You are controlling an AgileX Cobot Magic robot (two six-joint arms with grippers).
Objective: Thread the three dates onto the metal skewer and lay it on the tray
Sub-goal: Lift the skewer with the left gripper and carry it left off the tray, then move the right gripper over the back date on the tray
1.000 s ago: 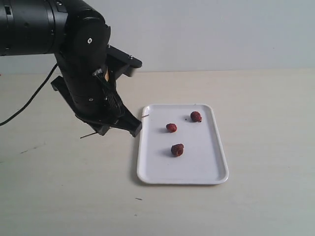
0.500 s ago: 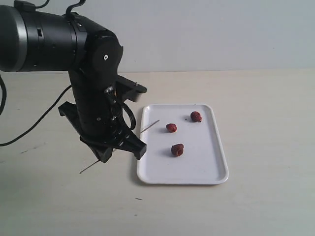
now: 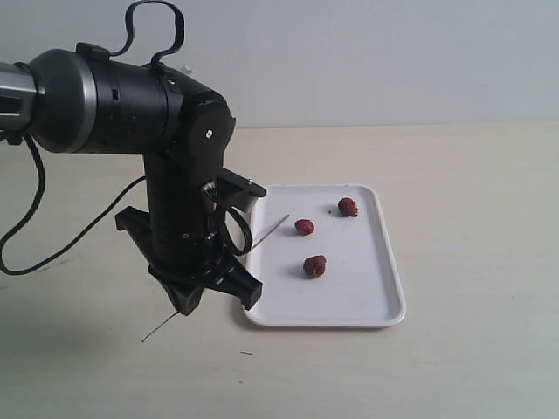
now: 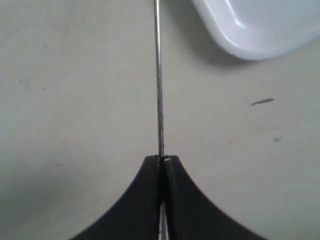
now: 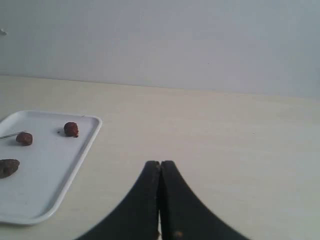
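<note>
L gripper point(image 4: 161, 159) clamps skewer point(image 4: 158, 75); R gripper point(image 5: 160, 164) closed, empty; 3 dates point(image 3: 314, 266) on tray point(image 3: 367, 298), prob. unpierced.

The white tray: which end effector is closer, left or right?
Left. The left end effector holds the metal skewer just beside a corner of the tray; the right end effector is shut, farther off over the table.

Beige table point(image 3: 472, 367); white tray point(image 3: 367, 284) on it.

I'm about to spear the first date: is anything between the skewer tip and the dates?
Nothing visible. The metal skewer, clamped in the left gripper, points toward the nearest date, with only bare tray between them.
</note>
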